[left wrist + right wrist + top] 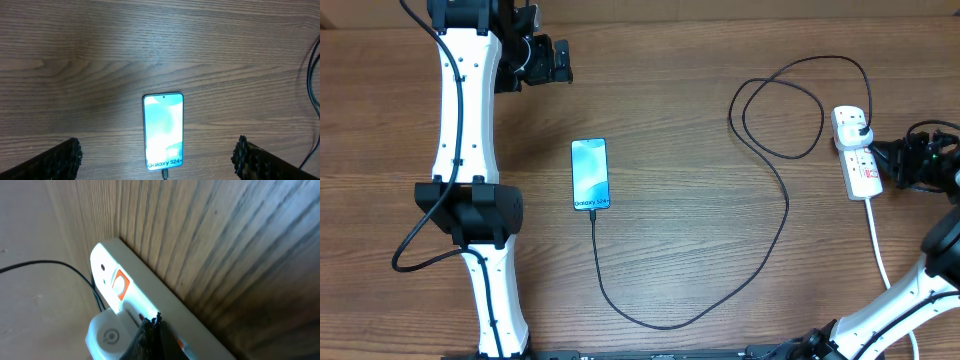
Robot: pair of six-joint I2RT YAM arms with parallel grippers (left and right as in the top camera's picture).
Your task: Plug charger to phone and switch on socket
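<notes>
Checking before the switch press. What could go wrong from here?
1. The right fingers sit at the socket, off to the side of the orange switch. A push could slide the strip instead of flipping the switch.
2. The charger loops loosely beside the socket. A shifting strip or arm might snag it and tug the phone.

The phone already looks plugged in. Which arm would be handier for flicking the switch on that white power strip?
The right. The right gripper sits shut at the socket, its tips over the strip in the wrist view. The left gripper hangs open far away, beyond the phone.
</notes>
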